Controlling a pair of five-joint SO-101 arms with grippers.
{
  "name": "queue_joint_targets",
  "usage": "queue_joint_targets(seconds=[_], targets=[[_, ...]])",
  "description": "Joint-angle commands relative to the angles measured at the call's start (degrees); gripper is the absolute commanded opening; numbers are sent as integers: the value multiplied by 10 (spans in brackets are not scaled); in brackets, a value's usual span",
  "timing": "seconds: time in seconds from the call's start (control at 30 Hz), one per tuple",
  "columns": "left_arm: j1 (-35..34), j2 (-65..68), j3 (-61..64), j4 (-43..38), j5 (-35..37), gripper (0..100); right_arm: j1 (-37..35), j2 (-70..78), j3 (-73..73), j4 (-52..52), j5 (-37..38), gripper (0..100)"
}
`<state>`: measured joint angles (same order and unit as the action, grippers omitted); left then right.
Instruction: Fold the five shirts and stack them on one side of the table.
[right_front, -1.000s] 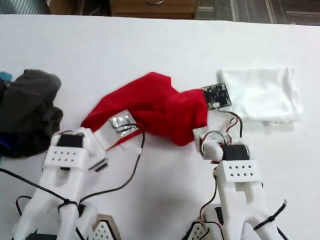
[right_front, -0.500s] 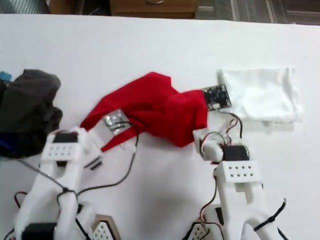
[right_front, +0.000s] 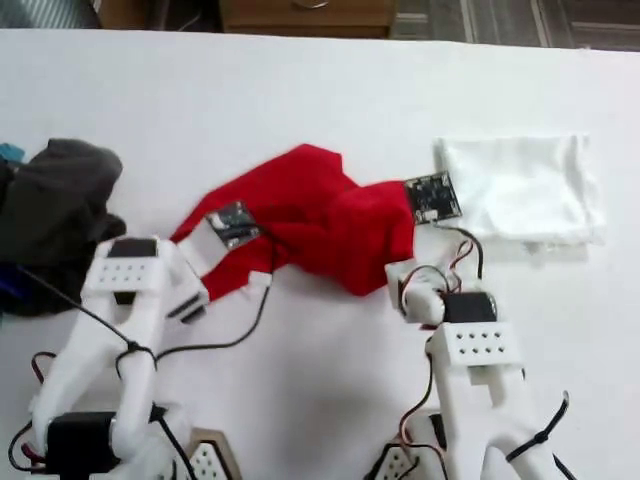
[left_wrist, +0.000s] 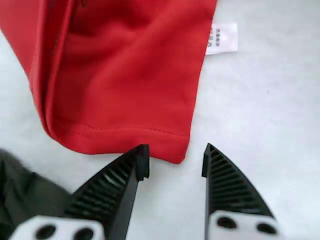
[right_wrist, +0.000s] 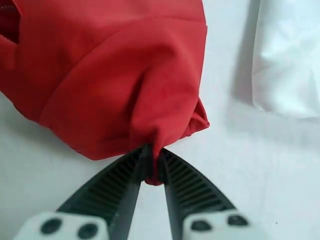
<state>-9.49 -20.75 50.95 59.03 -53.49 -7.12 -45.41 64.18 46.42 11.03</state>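
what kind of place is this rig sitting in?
Probably an indoor lab or workshop bench: a white-covered table, a left arm and right arm with exposed wires, and a wooden cabinet behind.

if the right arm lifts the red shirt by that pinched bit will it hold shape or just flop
Probably flops: the red shirt lies bunched and creased, so it should drape from the right gripper. Likely light too, since a fold pinches thin there. Its free hem by the open left gripper would probably drag along.
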Motion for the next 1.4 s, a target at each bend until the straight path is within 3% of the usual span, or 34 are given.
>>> queue_joint_targets(seconds=[0.0,0.27,0.67,1.13,1.37], targets=[[-4,1,-34,27,-6,195,3,-18,-3,-9,-5,20],[0,4,-29,1,-9,195,3,-20,-3,-9,-4,20],[0,113,-53,-13,-7,194,3,-19,-3,-9,-4,20],[0,114,-54,-18,-6,193,3,-19,-3,-9,-4,20],[-2,96,-98,52,-10,192,3,-21,-3,-9,-3,20]])
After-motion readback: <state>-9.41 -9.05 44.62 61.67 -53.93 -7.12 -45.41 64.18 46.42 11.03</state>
